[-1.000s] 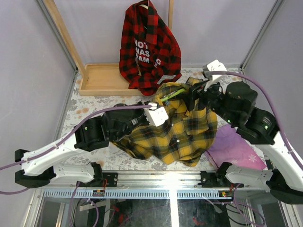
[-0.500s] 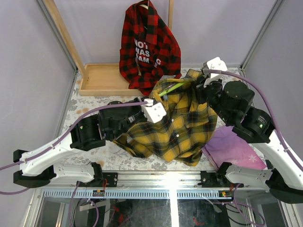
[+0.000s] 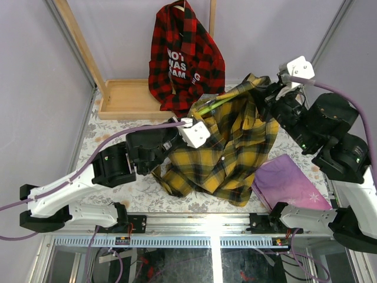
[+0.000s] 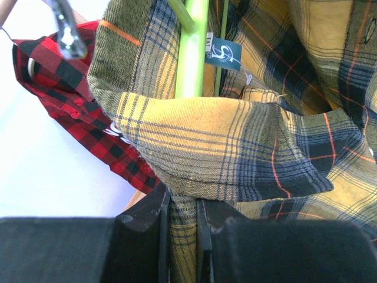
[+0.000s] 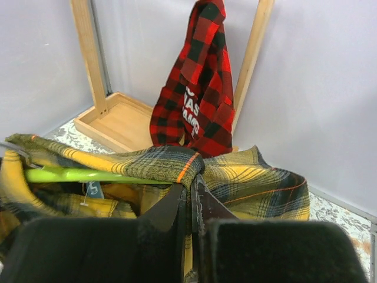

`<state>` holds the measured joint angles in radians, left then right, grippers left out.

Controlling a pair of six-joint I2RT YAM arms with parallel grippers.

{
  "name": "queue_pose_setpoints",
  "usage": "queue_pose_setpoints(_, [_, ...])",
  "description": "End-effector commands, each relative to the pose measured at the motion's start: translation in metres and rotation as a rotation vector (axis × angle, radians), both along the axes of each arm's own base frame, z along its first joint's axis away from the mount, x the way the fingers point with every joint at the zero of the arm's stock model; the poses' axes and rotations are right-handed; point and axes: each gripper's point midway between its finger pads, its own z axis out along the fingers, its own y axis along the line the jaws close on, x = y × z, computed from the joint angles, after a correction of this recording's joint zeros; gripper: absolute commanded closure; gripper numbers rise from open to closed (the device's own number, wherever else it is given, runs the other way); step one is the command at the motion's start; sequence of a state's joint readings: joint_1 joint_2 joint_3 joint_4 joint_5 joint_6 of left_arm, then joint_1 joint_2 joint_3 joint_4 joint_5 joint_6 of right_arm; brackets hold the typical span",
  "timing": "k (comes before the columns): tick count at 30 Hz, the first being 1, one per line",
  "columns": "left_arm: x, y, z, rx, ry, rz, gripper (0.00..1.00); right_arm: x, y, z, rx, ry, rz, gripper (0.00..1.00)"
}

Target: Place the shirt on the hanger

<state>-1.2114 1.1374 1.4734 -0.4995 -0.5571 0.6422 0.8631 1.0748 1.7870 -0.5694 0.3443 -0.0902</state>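
The yellow and dark plaid shirt (image 3: 232, 147) hangs lifted between both arms, its lower part resting on the table. My left gripper (image 3: 199, 118) is shut on a fold of the shirt (image 4: 235, 147) near the collar, just below the lime-green hanger (image 4: 191, 53). My right gripper (image 3: 263, 94) is raised at the far right, shut on the shirt's upper edge (image 5: 171, 159). The hanger (image 3: 215, 105) pokes out from under the cloth between the two grippers; in the right wrist view the hanger (image 5: 76, 174) runs leftward inside the shirt. Its hook is visible in the left wrist view.
A red-and-black plaid shirt (image 3: 185, 56) with white lettering hangs on the wooden rack frame (image 3: 126, 97) at the back. A purple cloth (image 3: 288, 183) lies flat at the near right. Grey walls close in on both sides.
The right gripper has shut on the shirt's upper edge and risen up and to the right, stretching the cloth. The left arm has shifted slightly up with its hold.
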Motion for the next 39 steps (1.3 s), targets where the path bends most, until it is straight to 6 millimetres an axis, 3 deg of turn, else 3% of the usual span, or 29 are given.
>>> queue_pose_setpoints(1, [0.016, 0.02, 0.034, -0.116, -0.054, 0.154, 1.0, -0.018, -0.001, 0.023, 0.041, -0.037, 0.077, 1.0])
queue_pose_setpoints(5, [0.019, 0.021, 0.042, -0.148, -0.06, 0.167, 1.0, -0.022, 0.021, -0.017, 0.031, 0.072, 0.161, 1.0])
queue_pose_setpoints(10, [0.018, 0.017, 0.05, -0.186, -0.054, 0.144, 1.0, -0.029, 0.064, -0.068, 0.045, 0.23, 0.319, 1.0])
queue_pose_setpoints(15, [0.018, 0.013, 0.048, -0.191, -0.047, 0.131, 1.0, -0.043, 0.088, -0.067, 0.145, 0.253, 0.453, 1.0])
queue_pose_setpoints(18, [0.016, 0.014, 0.046, -0.18, -0.05, 0.123, 1.0, -0.039, 0.079, -0.062, 0.14, 0.238, 0.406, 0.92])
queue_pose_setpoints(22, [0.007, 0.016, 0.042, -0.168, -0.048, 0.057, 1.0, -0.038, 0.045, -0.05, 0.108, 0.17, 0.292, 0.62])
queue_pose_setpoints(25, [-0.006, 0.017, 0.036, -0.152, -0.036, -0.026, 1.0, -0.048, 0.019, -0.035, 0.09, 0.09, 0.26, 0.47])
queue_pose_setpoints(28, [-0.024, 0.016, 0.033, -0.159, -0.019, -0.135, 1.0, -0.062, 0.0, -0.024, 0.068, 0.018, 0.263, 0.43])
queue_pose_setpoints(31, [-0.047, 0.014, 0.034, -0.165, 0.014, -0.268, 1.0, -0.082, -0.007, -0.021, 0.02, -0.032, 0.336, 0.41])
queue_pose_setpoints(39, [-0.092, 0.022, 0.024, -0.096, 0.107, -0.487, 1.0, -0.118, -0.004, -0.049, -0.126, -0.041, 0.53, 0.31])
